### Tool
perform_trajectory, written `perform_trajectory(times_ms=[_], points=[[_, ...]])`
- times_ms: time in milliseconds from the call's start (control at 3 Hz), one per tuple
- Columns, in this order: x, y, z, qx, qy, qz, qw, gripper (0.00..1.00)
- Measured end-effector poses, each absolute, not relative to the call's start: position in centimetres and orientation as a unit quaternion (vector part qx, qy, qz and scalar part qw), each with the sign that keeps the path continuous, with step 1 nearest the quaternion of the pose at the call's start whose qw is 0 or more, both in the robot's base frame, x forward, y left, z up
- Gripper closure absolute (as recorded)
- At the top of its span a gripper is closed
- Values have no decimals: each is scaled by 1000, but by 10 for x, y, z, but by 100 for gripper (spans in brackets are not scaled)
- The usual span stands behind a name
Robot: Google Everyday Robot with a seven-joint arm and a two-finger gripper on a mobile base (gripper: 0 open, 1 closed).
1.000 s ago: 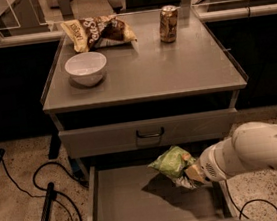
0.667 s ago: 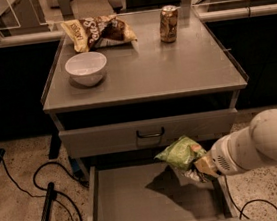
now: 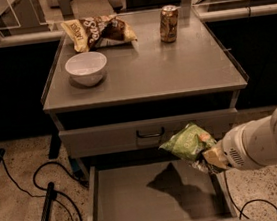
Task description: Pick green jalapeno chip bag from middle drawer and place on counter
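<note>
The green jalapeno chip bag (image 3: 188,142) hangs in the air above the right side of the open middle drawer (image 3: 140,203), level with the closed drawer front. My gripper (image 3: 203,161) comes in from the right on a white arm and is shut on the bag's lower right end. The bag casts a dark shadow on the drawer's bare grey floor. The counter (image 3: 173,68) lies above and behind the bag, with a thin raised rim.
On the counter stand a white bowl (image 3: 86,68) at the left, a brown-and-yellow chip bag (image 3: 102,31) at the back left and a soda can (image 3: 169,23) at the back right. A grey drawer front with a black handle (image 3: 150,133) is closed. Black cables (image 3: 42,190) lie on the floor at left.
My gripper has lifted the green bag up out of the drawer and a little to the right. The arm has pulled back toward the right.
</note>
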State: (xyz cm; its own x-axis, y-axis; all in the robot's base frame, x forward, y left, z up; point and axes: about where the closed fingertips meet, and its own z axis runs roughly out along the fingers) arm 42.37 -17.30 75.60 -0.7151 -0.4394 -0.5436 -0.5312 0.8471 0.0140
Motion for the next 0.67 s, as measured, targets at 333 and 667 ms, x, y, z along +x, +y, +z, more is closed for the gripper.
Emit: perform_trajectory(times_ms=[333, 667], points=[[441, -181, 791, -255, 916, 73, 301, 100], [462, -189, 846, -251, 904, 53, 341, 100]])
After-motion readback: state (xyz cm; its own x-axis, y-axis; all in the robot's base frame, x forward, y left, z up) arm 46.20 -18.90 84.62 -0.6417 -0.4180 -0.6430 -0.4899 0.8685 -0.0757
